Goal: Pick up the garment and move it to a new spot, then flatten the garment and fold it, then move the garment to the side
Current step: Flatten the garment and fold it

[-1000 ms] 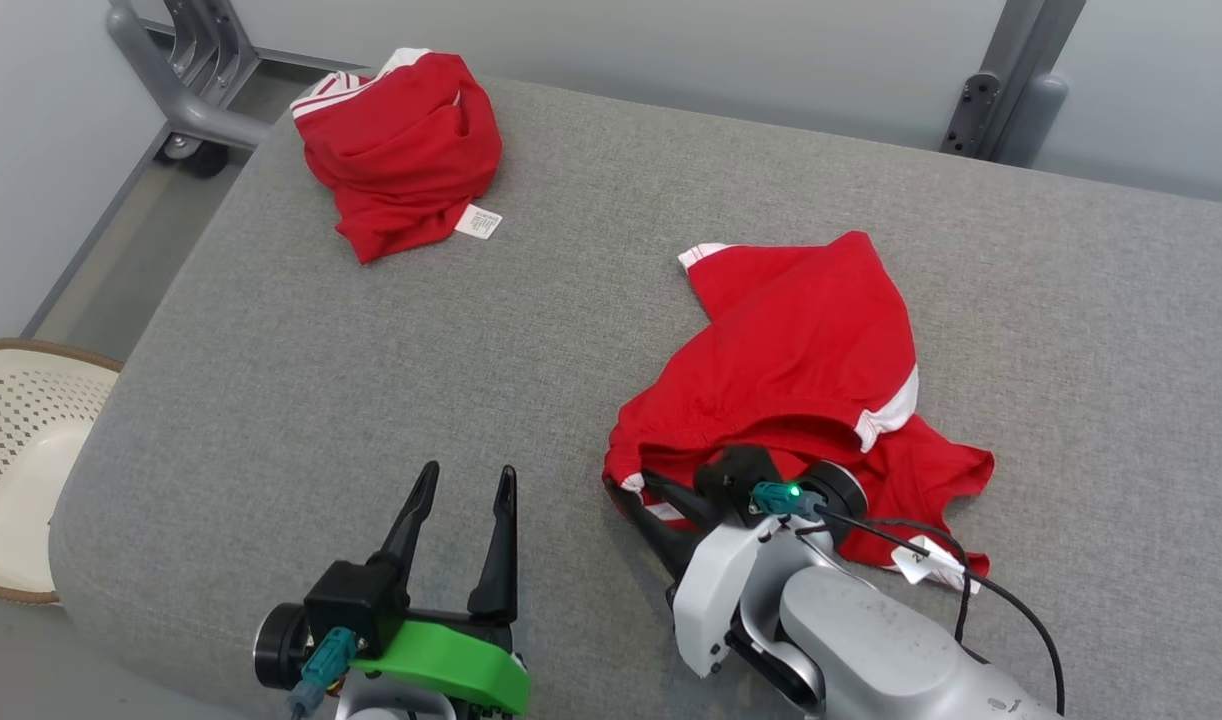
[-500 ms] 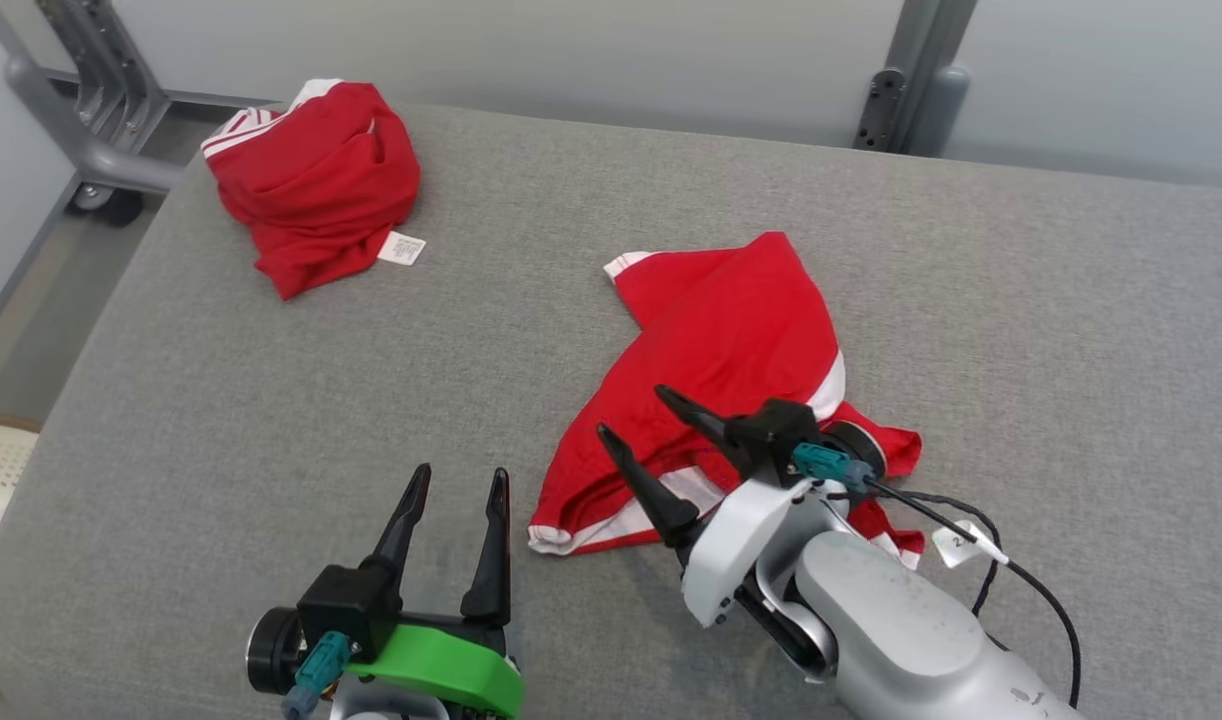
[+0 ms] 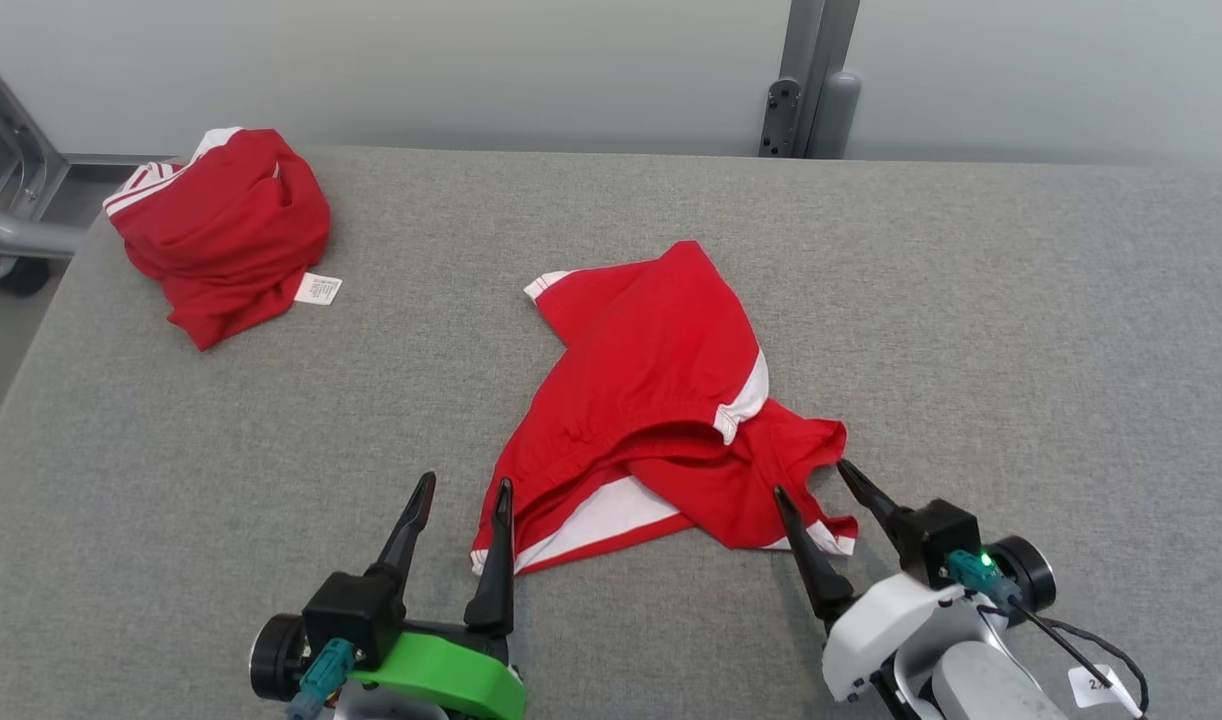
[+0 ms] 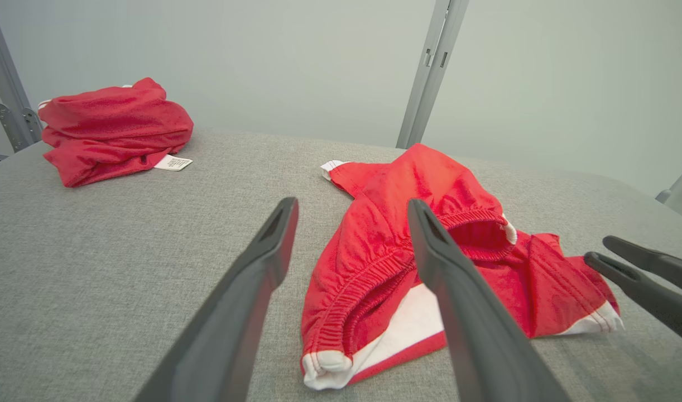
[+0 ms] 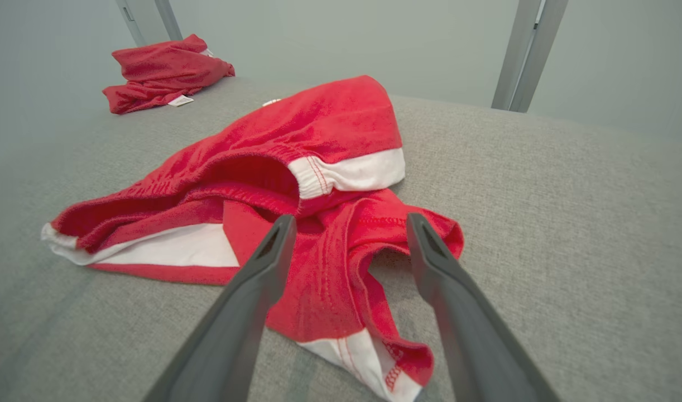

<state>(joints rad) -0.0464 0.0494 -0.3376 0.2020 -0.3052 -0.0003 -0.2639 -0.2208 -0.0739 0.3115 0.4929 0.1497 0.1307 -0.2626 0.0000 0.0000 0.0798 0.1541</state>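
Observation:
Red shorts with white trim (image 3: 651,400) lie rumpled in the middle of the grey padded table (image 3: 1021,330), waistband gaping toward me. My left gripper (image 3: 468,482) stands open at the near left corner of the shorts, its right finger (image 3: 498,540) beside the white hem. Along the left wrist view the open left gripper (image 4: 352,204) frames the shorts (image 4: 374,251), and the right gripper (image 4: 598,249) shows at the right edge. My right gripper (image 3: 811,478) is open just short of the shorts' near right hem. Its own view has the right gripper (image 5: 349,219) over the crumpled leg (image 5: 330,262).
A second bundled red garment (image 3: 221,230) with a white label lies at the table's far left corner, also seen as a red bundle (image 5: 165,70) in the right wrist view. A grey post (image 3: 806,80) stands behind the table. A wheeled metal frame (image 3: 1,230) is past the left edge.
The head camera has swung, shifting the whole picture. My right gripper has come off the shorts and drawn back to their near right side. The shorts now lie flatter on the table.

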